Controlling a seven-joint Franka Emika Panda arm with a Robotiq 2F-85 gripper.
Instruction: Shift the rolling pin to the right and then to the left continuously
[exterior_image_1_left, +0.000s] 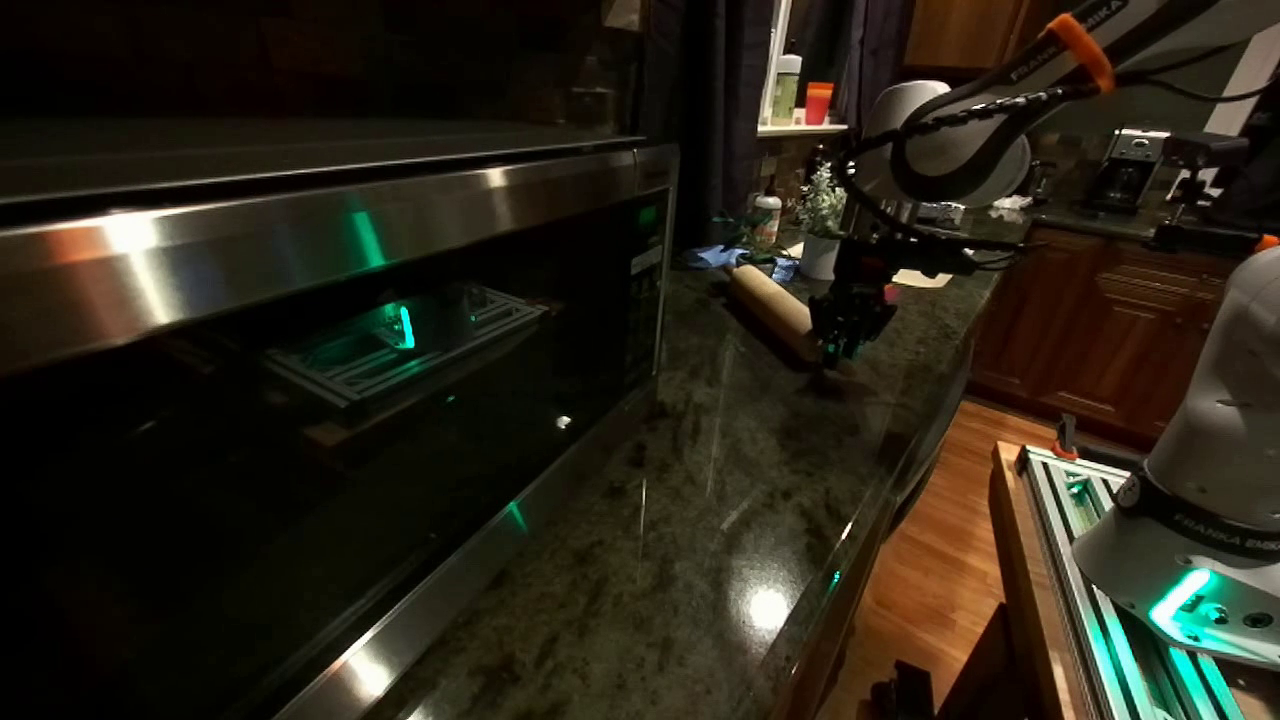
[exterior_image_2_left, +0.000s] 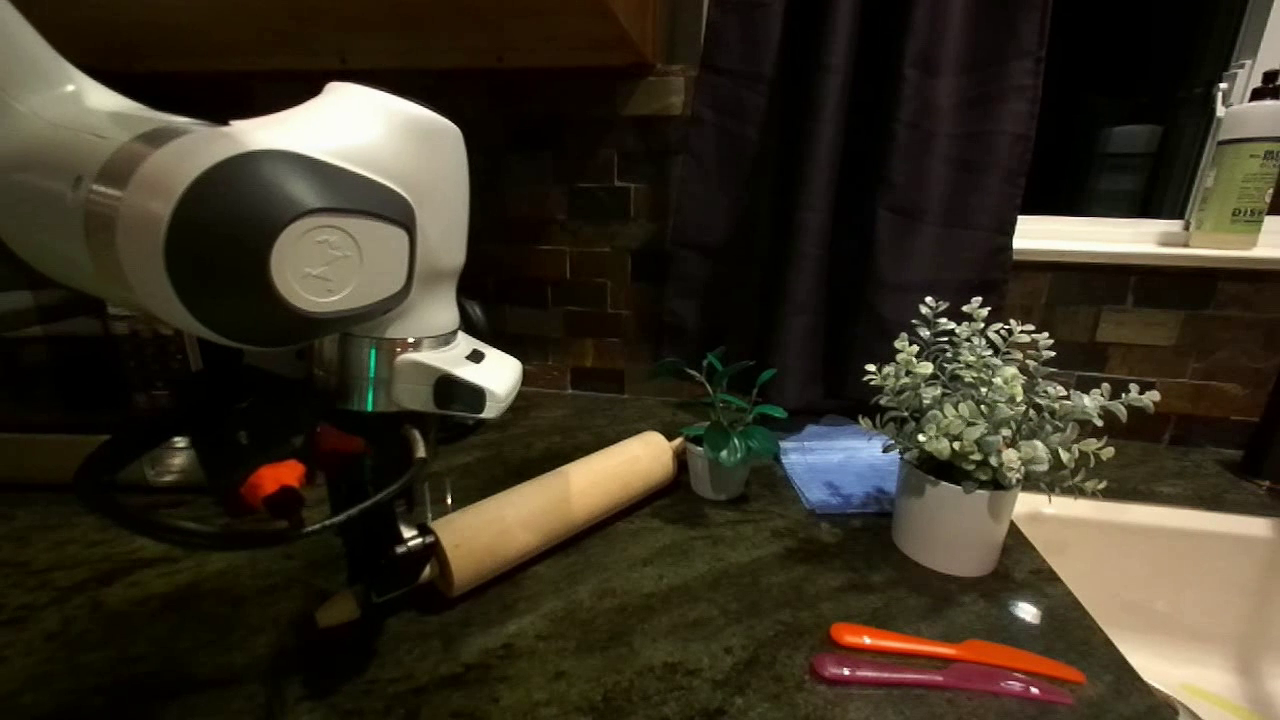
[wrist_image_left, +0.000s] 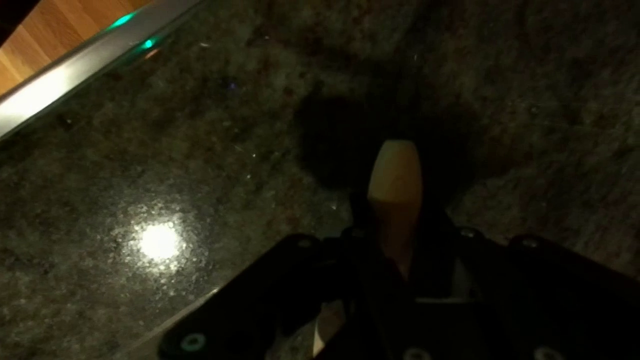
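The rolling pin (exterior_image_2_left: 560, 510) is a light-tan wooden cylinder lying on the dark stone counter. It also shows in an exterior view (exterior_image_1_left: 770, 300), partly hidden by my gripper. Its far handle touches or nearly touches a small potted plant. My gripper (exterior_image_2_left: 385, 585) points down at the near handle, whose tip sticks out past the fingers. In the wrist view the tan handle (wrist_image_left: 397, 172) sits between the dark fingers of the gripper (wrist_image_left: 397, 220), with both fingers close against it. The fingers look shut on the handle, though this area is very dark.
A small green plant (exterior_image_2_left: 718, 470), blue napkins (exterior_image_2_left: 840, 470) and a larger white-potted plant (exterior_image_2_left: 955, 520) stand beyond the pin. Orange (exterior_image_2_left: 950, 650) and purple (exterior_image_2_left: 940, 677) knives lie near the sink (exterior_image_2_left: 1150, 530). A microwave (exterior_image_1_left: 400, 400) stands on the counter (exterior_image_1_left: 700, 480), near its edge.
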